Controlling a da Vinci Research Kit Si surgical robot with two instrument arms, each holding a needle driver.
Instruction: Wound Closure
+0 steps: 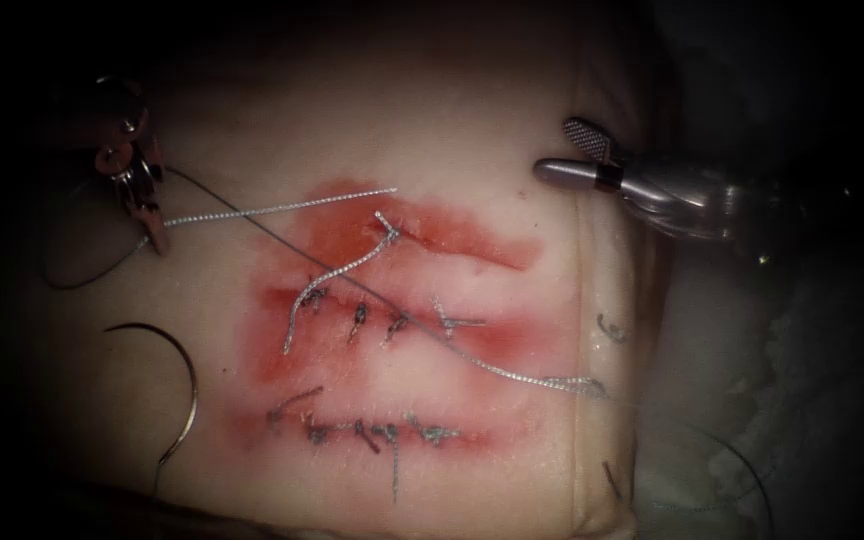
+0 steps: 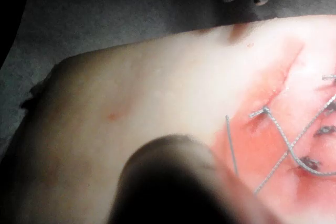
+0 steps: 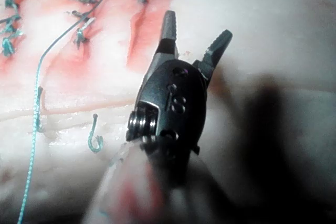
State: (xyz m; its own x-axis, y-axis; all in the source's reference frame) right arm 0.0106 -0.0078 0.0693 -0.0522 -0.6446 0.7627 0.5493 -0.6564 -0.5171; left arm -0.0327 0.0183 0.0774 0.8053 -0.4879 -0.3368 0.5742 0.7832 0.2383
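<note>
Both tools stand off the cut (image 1: 452,232): the left tool (image 1: 155,235), left of it, grips the thread (image 1: 282,207), seemingly for tension, while the right tool (image 1: 570,150) gapes empty and the needle (image 1: 177,375) lies free on the tissue (image 1: 432,110) lower left.

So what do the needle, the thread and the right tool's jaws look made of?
The needle, lying free on the tissue left of the cut, looks like thin dark metal: a smooth, even curve. The thread the left tool holds looks braided: pale and rope-textured. The right tool holds nothing; its open jaws look like brushed steel with ridged faces.
</note>
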